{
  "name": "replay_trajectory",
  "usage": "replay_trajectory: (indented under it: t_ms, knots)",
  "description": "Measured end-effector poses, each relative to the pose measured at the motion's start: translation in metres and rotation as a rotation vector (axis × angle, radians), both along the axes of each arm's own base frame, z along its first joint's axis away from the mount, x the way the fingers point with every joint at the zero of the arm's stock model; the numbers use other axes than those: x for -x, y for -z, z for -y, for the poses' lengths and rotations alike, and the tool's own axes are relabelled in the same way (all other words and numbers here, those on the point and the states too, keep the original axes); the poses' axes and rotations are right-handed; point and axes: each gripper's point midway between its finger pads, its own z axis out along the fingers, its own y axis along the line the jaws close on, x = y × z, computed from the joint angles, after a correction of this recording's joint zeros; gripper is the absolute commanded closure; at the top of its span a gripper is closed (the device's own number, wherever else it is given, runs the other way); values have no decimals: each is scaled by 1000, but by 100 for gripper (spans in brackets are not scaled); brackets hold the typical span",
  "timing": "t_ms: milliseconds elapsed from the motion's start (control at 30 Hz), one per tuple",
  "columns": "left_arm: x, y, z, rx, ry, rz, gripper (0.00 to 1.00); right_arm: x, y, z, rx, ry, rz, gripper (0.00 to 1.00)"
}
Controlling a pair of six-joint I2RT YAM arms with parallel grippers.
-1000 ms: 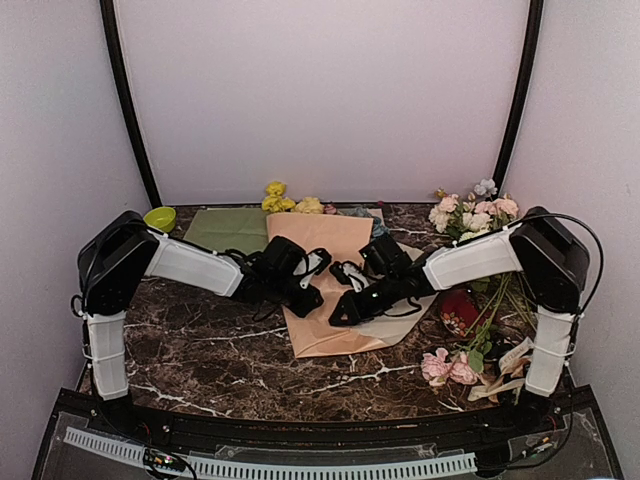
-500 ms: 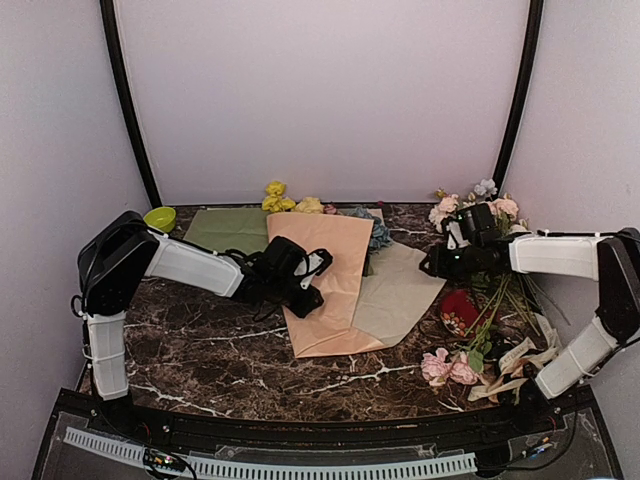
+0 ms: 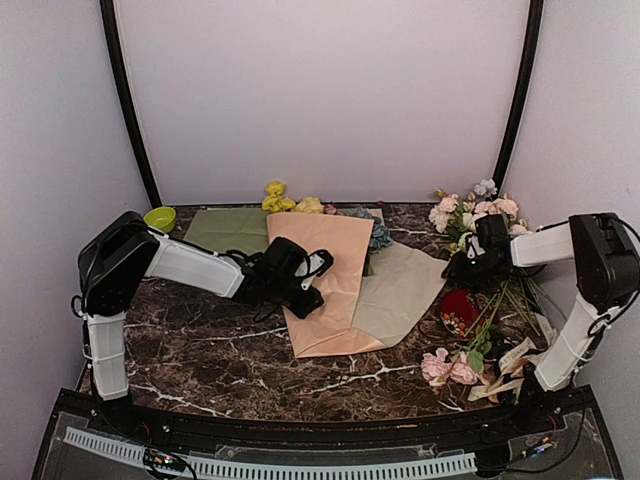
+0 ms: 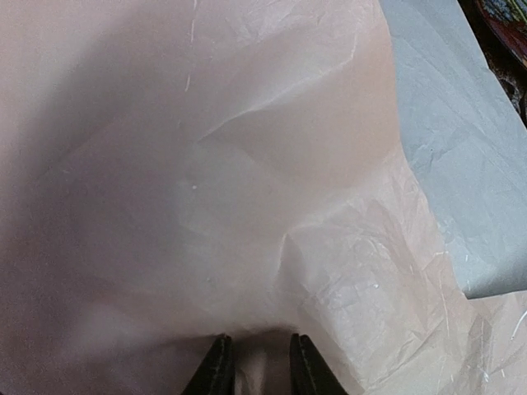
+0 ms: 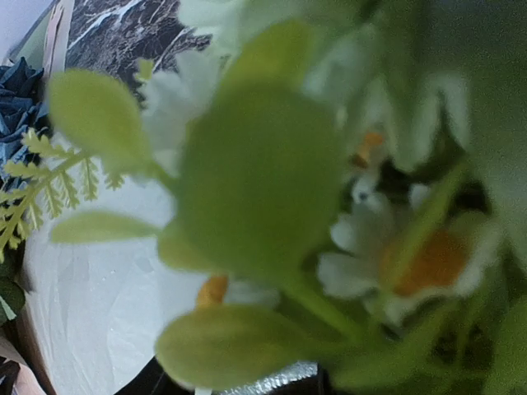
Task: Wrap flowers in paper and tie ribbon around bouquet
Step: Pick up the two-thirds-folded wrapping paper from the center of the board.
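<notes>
Table [image 3: 200, 350] of dark marble carries the paper [image 3: 335, 260], peach face up, folded over the flowers [image 3: 275, 200], whose heads show behind. Left claw [image 4: 259, 341] is down on the paper, part open; right claw [image 3: 465, 265], beside the pink-white bunch [image 3: 475, 212]: cannot tell.

My overhead camera sits high behind the arm bases at 6 o'clock and looks forward and down, taking in the whole dark marble worktop [image 3: 200, 350] up to the back wall [image 3: 320, 100] at 12. The left wrist camera rides just behind the left hand [image 4: 259, 380], whose fingertips [image 4: 216, 374] show at 6 o'clock of its frame. It is so near the peach paper [image 4: 206, 164] that the sheet nearly fills it, and the overhead shows that same sheet mid-worktop. The right wrist camera is buried in leaves [image 5: 263, 181], blurred by nearness, with pale paper at 7 o'clock and the blue hydrangea [image 5: 12, 90] at 9, both shared with the overhead.
</notes>
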Motion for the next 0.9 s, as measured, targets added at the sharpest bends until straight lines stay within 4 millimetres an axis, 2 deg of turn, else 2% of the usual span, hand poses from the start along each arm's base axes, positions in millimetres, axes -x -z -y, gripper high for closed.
replay_trajectory:
  t_ms: [200, 267, 433, 500, 633, 733, 900]
  knots:
    - [0, 0, 0, -13, 5, 12, 76, -8, 4, -12, -55, -37, 1, 56]
    - [1, 0, 0, -16, 7, 16, 76, -10, 4, -16, -73, -48, 5, 61]
    - [2, 1, 2, -25, 15, 21, 76, -15, 2, -28, -140, -80, 16, 93]
    - [3, 1, 2, -28, 17, 23, 76, -15, 0, -33, -163, -95, 24, 100]
    - [4, 1, 3, -32, 19, 25, 76, -17, -9, -40, -200, -125, 43, 100]
    - [4, 2, 3, -33, 19, 24, 76, -17, -23, -47, -217, -150, 71, 100]
    - [4, 3, 4, -36, 21, 26, 76, -19, -68, -73, -234, -232, 152, 100]
